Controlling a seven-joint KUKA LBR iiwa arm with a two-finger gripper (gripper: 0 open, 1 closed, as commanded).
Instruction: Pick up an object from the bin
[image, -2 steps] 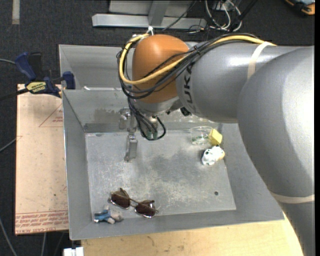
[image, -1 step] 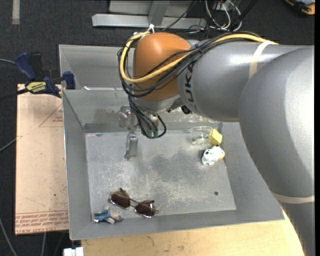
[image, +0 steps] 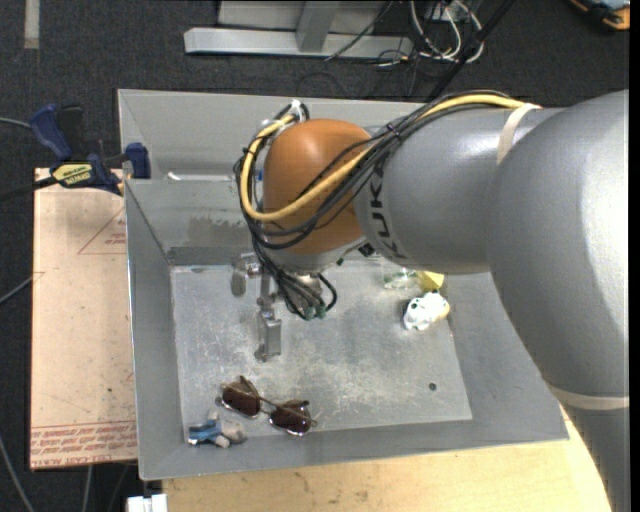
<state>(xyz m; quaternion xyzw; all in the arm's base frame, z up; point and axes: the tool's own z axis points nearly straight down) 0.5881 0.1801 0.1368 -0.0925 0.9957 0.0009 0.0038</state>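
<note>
By the bin's near wall lie sunglasses and a small blue-and-white thing. Just behind, the gripper hangs over bare floor; whether it is wide or narrow I cannot tell. Descending here would probably grasp nothing. Farther right lies a white thing.

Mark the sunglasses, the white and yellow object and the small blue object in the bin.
sunglasses (image: 241, 399): camera view, on one dark lens.
white and yellow object (image: 424, 313): camera view, on its white body.
small blue object (image: 206, 433): camera view, on its blue end.

Robotics lab: KUKA arm over grey bin, loose floor cables.
</note>
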